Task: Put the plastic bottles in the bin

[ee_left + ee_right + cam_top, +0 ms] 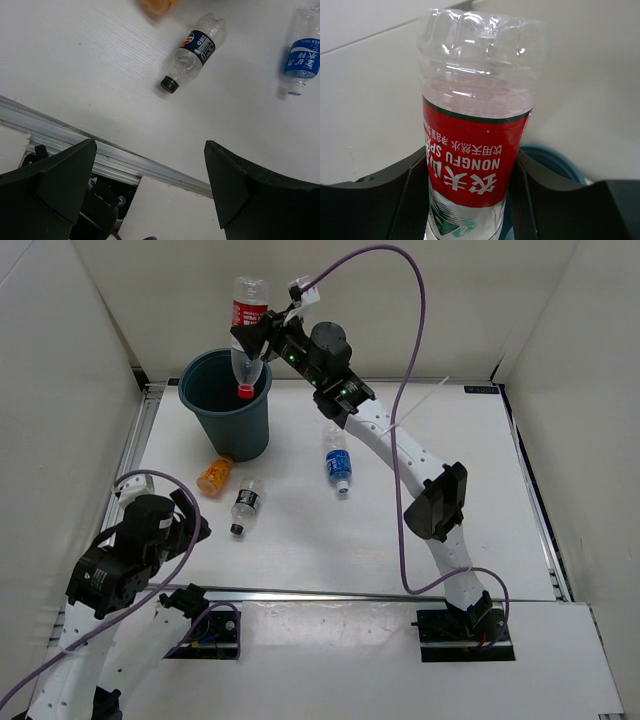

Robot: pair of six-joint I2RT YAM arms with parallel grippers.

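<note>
My right gripper [252, 340] is shut on the red-label bottle [247, 332], held cap-down over the dark teal bin [225, 405]; its red cap hangs just inside the rim. In the right wrist view the bottle [470, 150] fills the frame between my fingers, with the bin's rim [555, 160] behind. The dark-label bottle [245, 506], blue-label bottle [339, 466] and orange bottle [214, 476] lie on the table in front of the bin. The left wrist view shows the dark-label bottle [194, 52], the blue-label bottle [301, 57] and the orange bottle's edge [157, 5]. My left gripper [190, 525] is open and empty near the front left.
White walls enclose the table on three sides. A metal rail [350, 595] runs along the near edge. A purple cable [405, 440] loops above the right arm.
</note>
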